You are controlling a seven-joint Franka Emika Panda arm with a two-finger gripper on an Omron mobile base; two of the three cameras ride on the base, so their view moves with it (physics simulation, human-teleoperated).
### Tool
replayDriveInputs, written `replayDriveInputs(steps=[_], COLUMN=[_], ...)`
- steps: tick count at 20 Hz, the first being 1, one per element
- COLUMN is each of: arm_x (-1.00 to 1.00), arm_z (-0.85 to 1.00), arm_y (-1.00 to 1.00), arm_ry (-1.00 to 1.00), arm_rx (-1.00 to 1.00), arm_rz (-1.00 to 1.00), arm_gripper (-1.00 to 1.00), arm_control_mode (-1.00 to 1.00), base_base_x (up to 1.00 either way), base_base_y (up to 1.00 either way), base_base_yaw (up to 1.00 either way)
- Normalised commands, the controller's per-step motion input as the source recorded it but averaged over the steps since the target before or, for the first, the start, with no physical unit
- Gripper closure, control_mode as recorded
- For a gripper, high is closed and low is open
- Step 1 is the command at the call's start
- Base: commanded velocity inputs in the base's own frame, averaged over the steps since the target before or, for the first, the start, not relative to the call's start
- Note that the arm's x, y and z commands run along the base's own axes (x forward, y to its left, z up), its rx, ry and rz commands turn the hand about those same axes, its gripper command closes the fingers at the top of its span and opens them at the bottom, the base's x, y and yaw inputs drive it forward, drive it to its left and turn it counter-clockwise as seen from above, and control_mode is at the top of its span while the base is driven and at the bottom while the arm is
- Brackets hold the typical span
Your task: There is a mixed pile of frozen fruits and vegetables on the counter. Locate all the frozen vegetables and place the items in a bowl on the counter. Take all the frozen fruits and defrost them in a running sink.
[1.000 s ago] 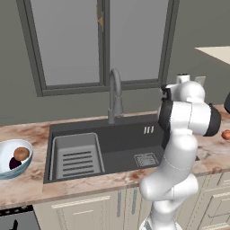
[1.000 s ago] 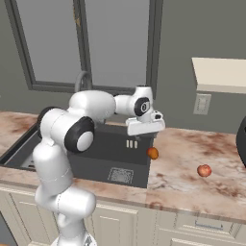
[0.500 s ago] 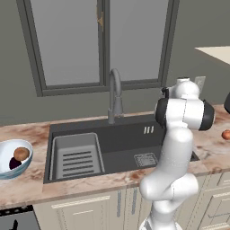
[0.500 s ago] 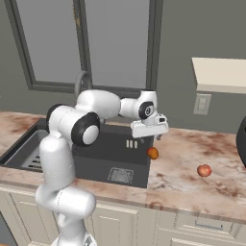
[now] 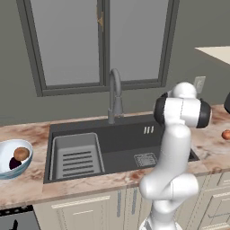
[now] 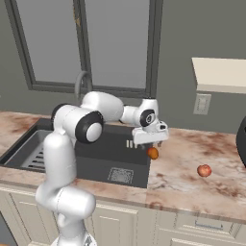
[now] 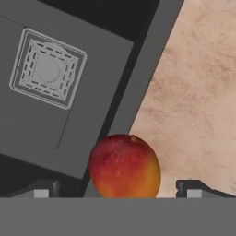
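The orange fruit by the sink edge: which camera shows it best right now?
The hand view: the orange fruit sits large and close between the open gripper tips, at the sink rim. The right base view shows it small, just below the gripper. In the left base view the arm blocks that spot.

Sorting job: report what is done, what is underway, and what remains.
Done: the brown oval and the dark purple lump lie in the bowl. Underway: the open gripper hangs over the orange fruit at the edge of the sink, one fingertip on each side, not yet closed. Left: this fruit and the reddish fruit on the counter must go in the sink; no water shows at the faucet.
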Motion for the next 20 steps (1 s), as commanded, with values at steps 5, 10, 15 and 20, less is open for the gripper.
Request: replayDriveInputs(steps=[5, 10, 15, 20], arm_x=[0.00, 0.00, 0.00, -0.05], arm_z=[-0.43, -0.23, 0.00, 0.06], arm_y=[-0.12, -0.01, 0.01, 0.18], arm_ry=[0.01, 0.01, 0.00, -0.04], arm_rx=[0.00, 0.00, 0.00, 0.02], arm_rz=[0.00, 0.00, 0.00, 0.00], arm_gripper=[-1.00, -1.00, 1.00, 1.00], arm_control_mode=[-1.00, -1.00, -1.00, -1.00], base_base_x=[0.00, 0.00, 0.00, 0.00], base_base_y=[0.00, 0.00, 0.00, 0.00], base_base_yaw=[0.00, 0.00, 0.00, 0.00])
